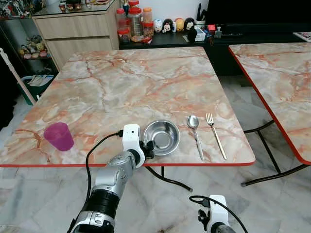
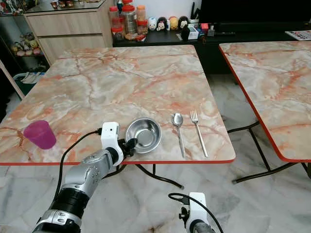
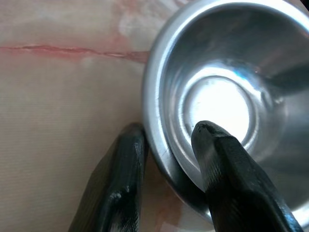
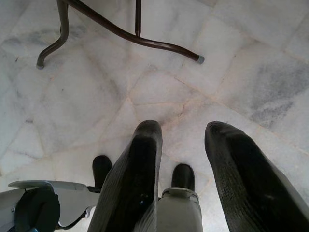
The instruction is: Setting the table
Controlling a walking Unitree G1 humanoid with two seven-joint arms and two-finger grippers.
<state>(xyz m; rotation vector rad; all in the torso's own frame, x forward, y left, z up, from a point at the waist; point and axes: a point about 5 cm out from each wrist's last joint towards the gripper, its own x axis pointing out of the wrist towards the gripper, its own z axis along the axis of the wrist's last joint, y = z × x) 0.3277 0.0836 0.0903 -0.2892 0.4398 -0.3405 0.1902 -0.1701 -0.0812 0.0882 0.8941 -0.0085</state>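
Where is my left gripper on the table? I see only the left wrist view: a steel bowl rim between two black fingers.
Observer: The left gripper holds the bowl at its rim, near the table's front edge.
Operator: What lies beside the bowl?
Observer: A spoon and then a fork, on the bowl's right.
Operator: Is a cup there?
Observer: Yes, a purple cup stands upright far to the left.
Operator: And my right gripper?
Observer: The right gripper hangs open, low over the floor.
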